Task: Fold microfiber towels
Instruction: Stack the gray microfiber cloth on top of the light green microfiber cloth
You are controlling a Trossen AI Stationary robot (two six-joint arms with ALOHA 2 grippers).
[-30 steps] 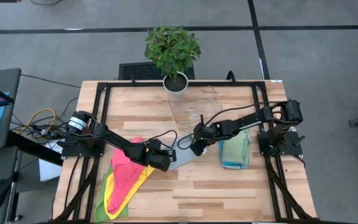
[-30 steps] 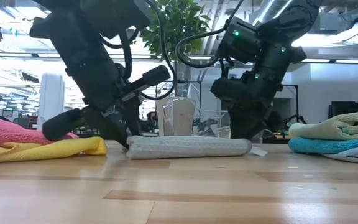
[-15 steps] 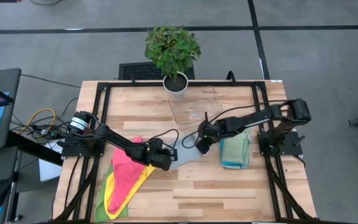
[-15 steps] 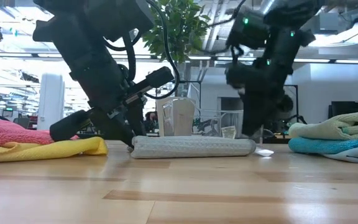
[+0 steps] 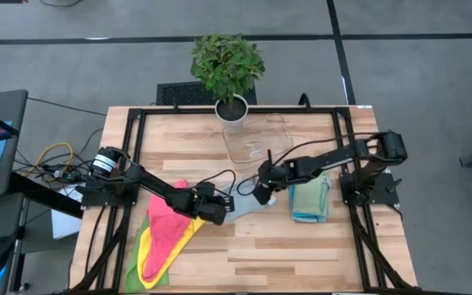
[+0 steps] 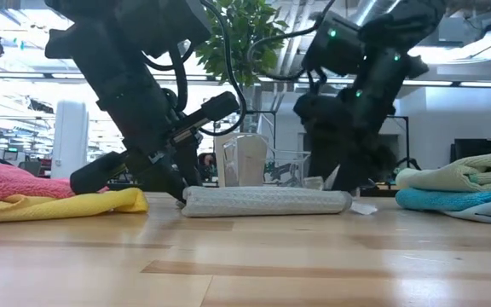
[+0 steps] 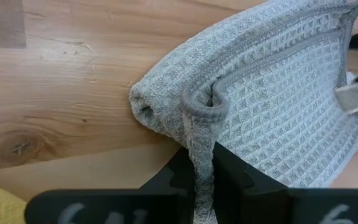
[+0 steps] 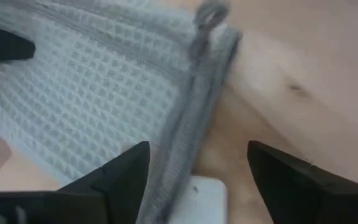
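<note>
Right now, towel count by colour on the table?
Grey waffle-weave microfiber towel, centre: 1
Pink microfiber towel, left pile: 1
Yellow microfiber towel, left pile: 1
Green microfiber towel, left pile: 1
Pale green folded towel, right stack: 1
Blue folded towel, under it: 1
Total: 6

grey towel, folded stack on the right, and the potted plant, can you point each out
grey towel [image 6: 262, 201], low view, middle of its folded front face
folded stack [image 5: 309, 199], high view, top green cloth
potted plant [image 5: 232, 112], high view, rim of its white pot
</note>
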